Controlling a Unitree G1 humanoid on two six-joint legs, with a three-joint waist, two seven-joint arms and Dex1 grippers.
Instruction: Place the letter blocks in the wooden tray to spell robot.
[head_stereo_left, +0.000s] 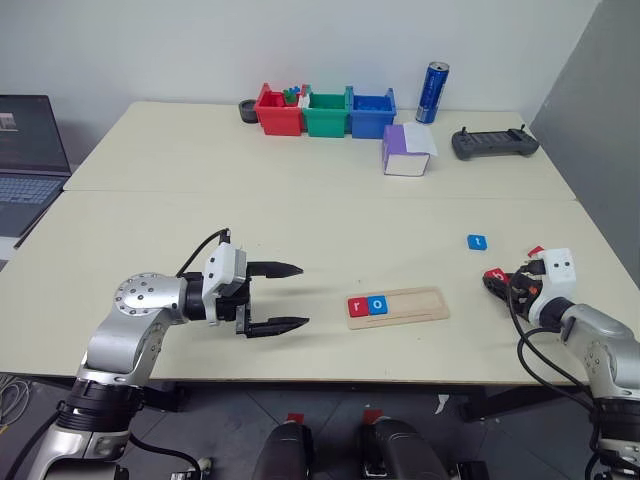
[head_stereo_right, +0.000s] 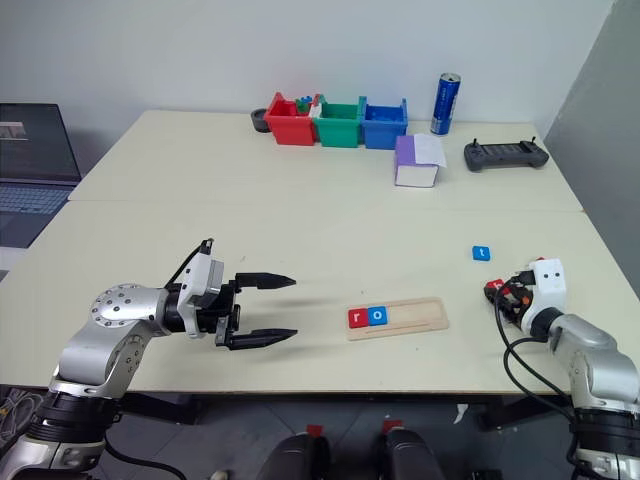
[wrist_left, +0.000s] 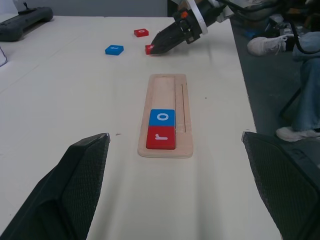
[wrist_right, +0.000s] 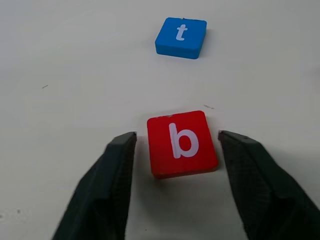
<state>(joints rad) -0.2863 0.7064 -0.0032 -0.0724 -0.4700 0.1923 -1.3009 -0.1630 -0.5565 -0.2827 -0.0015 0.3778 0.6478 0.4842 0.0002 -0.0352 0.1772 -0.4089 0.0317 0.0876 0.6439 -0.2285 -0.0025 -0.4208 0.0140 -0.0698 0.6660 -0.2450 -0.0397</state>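
The wooden tray (head_stereo_left: 397, 306) on the table (head_stereo_left: 300, 210) holds red r (wrist_left: 161, 137) and blue o (wrist_left: 162, 117) at one end. Right hand (wrist_right: 175, 150) straddles red b (wrist_right: 182, 143) beyond the tray's empty end, fingers apart, not yet gripping. Blue t (wrist_right: 181, 37) and another red block (wrist_left: 141, 32) lie farther past it. Left hand (head_stereo_left: 290, 297) gapes empty.

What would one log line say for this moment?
tray: r, o placed | right claw: straddling red b block, not gripping yet | t block: loose | left claw: open, empty
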